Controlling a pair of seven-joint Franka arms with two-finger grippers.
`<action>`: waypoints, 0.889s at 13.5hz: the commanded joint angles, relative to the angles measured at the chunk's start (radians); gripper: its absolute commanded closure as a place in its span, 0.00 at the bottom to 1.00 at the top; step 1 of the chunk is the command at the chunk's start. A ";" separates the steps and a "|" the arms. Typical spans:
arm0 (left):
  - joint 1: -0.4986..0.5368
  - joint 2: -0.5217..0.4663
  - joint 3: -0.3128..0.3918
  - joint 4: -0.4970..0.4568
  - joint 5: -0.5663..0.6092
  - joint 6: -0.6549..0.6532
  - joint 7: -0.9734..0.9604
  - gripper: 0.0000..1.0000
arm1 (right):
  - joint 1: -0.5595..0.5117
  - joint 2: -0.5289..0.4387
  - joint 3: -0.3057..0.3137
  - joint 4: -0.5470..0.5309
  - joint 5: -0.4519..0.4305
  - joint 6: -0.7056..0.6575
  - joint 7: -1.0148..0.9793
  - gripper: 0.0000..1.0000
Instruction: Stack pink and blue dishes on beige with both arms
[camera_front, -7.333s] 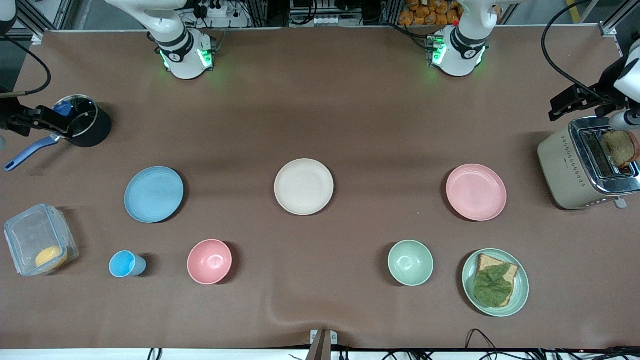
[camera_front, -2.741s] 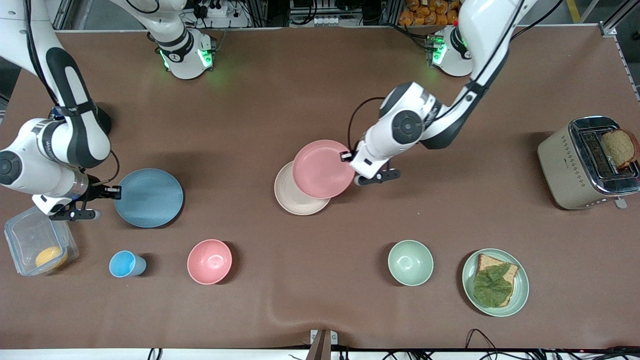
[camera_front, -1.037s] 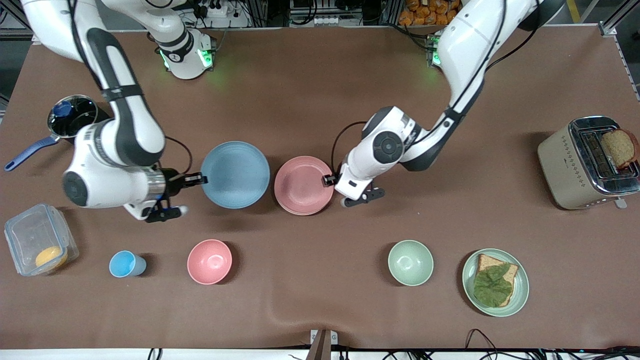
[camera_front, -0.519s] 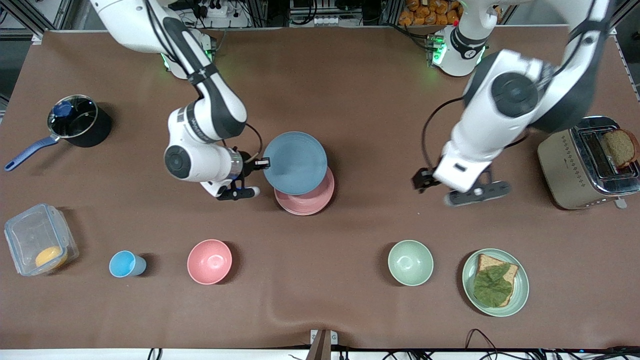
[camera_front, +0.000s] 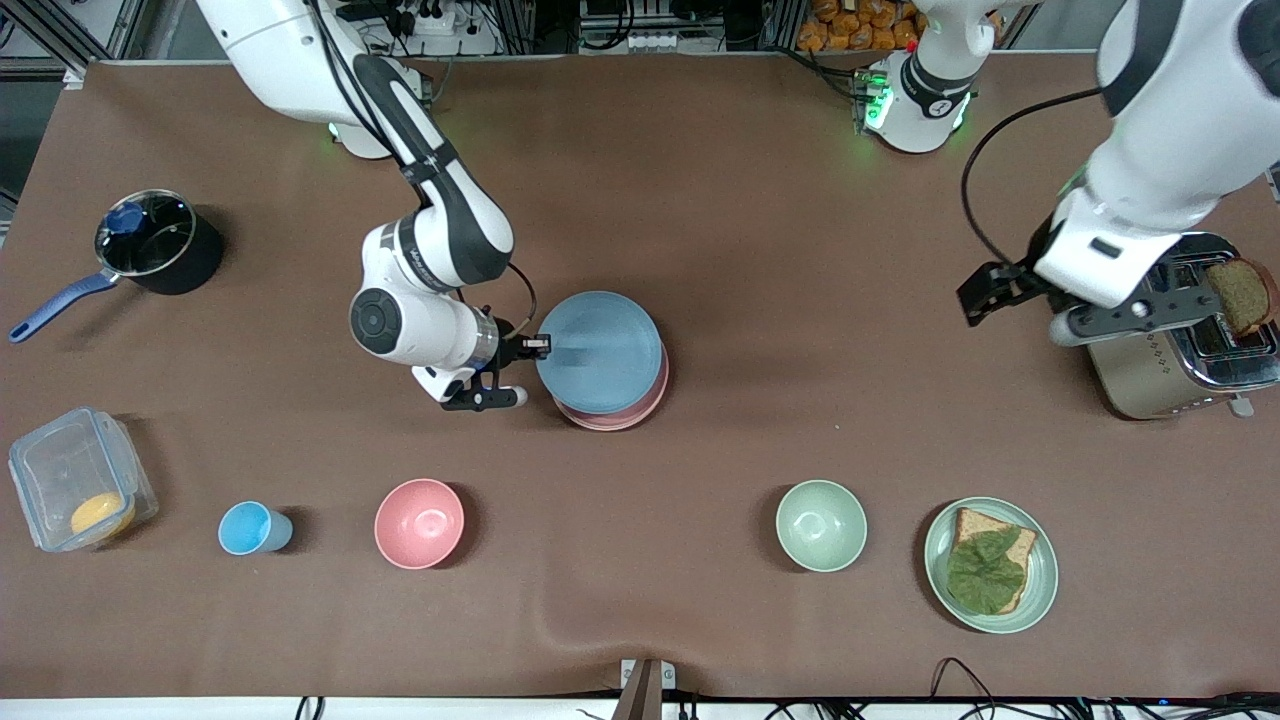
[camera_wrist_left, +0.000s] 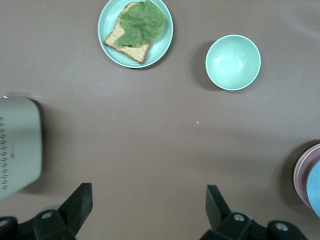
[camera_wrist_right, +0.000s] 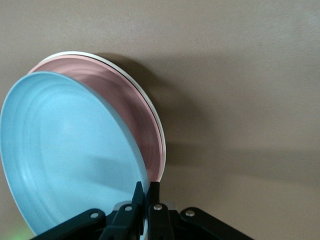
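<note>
Both hands moved: right hand (camera_front: 541, 346) (clamped) brought blue plate (camera_front: 598, 352) lower over pink plate (camera_front: 655, 392).

The pink plate (camera_front: 640, 405) no longer sits toward the left arm's end of the surface; it now lies on the beige plate (camera_wrist_right: 150, 107) at the middle, hiding it in the front view. The blue plate (camera_front: 598, 352) has left its spot toward the right arm's end and now hangs tilted over the pink plate, pinched at its rim by the right gripper (camera_front: 540, 346), which has travelled in from beside the saucepan (camera_front: 150, 240). The left gripper (camera_front: 1000, 290), earlier at the pink plate's rim, has let go, its jaws now spread wide, and has pulled up and away to hover beside the toaster (camera_front: 1170, 345).
</note>
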 joint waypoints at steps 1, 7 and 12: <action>-0.105 -0.081 0.157 -0.032 -0.039 -0.054 0.055 0.00 | 0.027 0.013 -0.007 0.006 0.029 0.021 0.016 1.00; -0.091 -0.109 0.199 -0.028 -0.065 -0.103 0.083 0.00 | 0.033 0.030 -0.007 0.027 0.031 0.041 0.016 1.00; -0.080 -0.088 0.195 0.049 -0.065 -0.155 0.079 0.00 | 0.033 0.049 -0.007 0.047 0.028 0.049 0.015 1.00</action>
